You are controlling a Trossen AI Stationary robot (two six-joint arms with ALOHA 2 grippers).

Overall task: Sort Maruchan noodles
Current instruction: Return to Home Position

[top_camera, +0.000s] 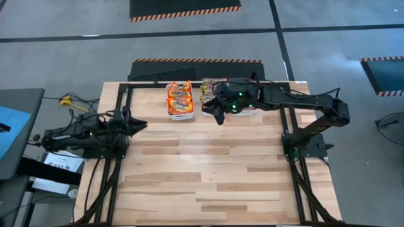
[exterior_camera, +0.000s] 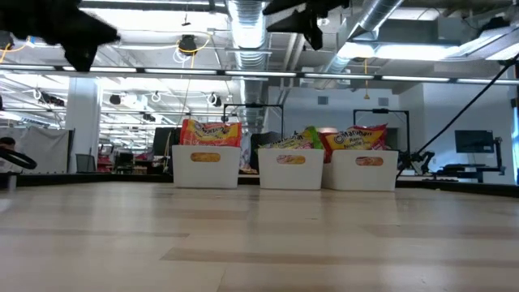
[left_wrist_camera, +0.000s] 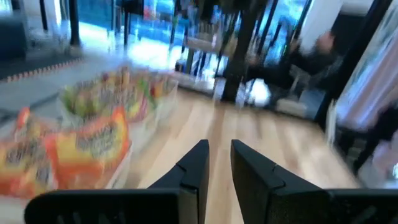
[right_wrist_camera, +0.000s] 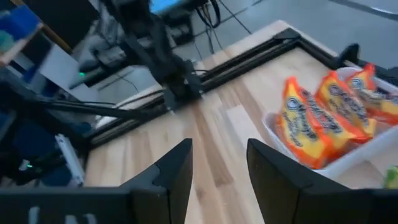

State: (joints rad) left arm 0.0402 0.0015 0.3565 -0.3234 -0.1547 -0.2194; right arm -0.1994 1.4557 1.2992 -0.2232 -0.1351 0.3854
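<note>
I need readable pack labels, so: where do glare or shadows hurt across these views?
Low view: ceiling lights backlight the scene, yet the noodle packs in the white bins stay well lit. High view: even light; the right hand overhangs two bins, the left hand waits over the table edge. Left wrist view: blue glare behind.

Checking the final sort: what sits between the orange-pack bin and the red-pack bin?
The center white bin holding green noodle packs, seen in the low view; in the high view the right gripper hangs over it.
</note>
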